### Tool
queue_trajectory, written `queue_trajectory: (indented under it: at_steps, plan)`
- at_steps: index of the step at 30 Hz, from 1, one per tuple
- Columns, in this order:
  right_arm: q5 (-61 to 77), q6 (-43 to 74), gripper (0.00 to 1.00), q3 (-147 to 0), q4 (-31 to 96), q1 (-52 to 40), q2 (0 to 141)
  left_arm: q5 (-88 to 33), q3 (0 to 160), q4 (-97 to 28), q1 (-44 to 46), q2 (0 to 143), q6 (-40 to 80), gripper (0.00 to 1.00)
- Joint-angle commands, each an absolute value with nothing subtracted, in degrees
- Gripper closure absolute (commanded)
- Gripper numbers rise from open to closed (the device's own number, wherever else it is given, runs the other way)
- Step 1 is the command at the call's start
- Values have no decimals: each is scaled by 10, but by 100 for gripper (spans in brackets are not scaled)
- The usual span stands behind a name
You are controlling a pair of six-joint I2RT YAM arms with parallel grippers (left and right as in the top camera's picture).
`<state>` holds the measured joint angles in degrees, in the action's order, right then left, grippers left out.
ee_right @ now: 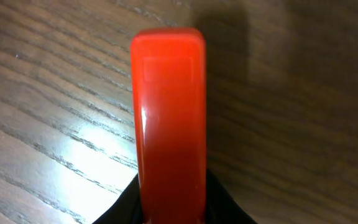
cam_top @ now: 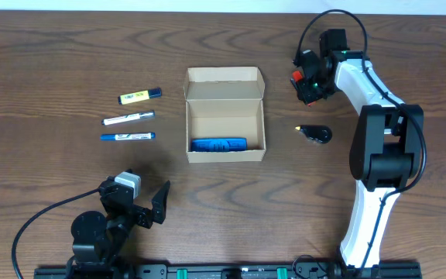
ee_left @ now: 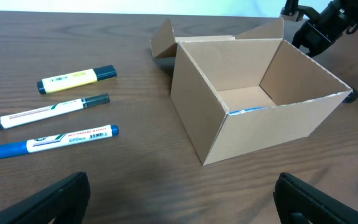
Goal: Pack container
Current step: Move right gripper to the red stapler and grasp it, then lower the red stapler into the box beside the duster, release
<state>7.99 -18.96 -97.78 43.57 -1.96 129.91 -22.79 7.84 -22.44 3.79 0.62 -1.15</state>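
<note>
Plainly, my right jaws [cam_top: 300, 79] gripping a red piece [ee_right: 169, 112] and left jaws [cam_top: 139, 195] wide, empty, I judge the box [cam_top: 224, 116] between them light, crushable, best pinched by one wall.

My dark brown wooden table [cam_top: 53, 46] carries a small tan cardboard box [cam_top: 227, 156] at its middle, flap open toward the far edge. Toward the left edge lie a yellow highlighter [cam_top: 139, 96], a white marker [cam_top: 128, 118] and a blue marker [cam_top: 127, 136] — toward the right edge, a small black object [cam_top: 316, 134].
</note>
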Motion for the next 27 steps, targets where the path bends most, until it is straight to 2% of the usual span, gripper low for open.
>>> queue_trajectory:
  at_steps: [1, 4, 15, 27]
  plan:
    - [80, -149, 84, -989, 450, -29, 1292, -236, 66, -224, 34, 3, -13, 5]
    - [80, -148, 87, -1017, 479, -41, 1260, -236, 66, -224, 34, 3, -13, 5]
    - [80, -159, 86, -1076, 539, -139, 1085, -236, 66, -224, 34, 3, -13, 4]
    - [125, -381, 85, -1037, 580, -274, 1093, -236, 66, -224, 34, 3, -13, 5]
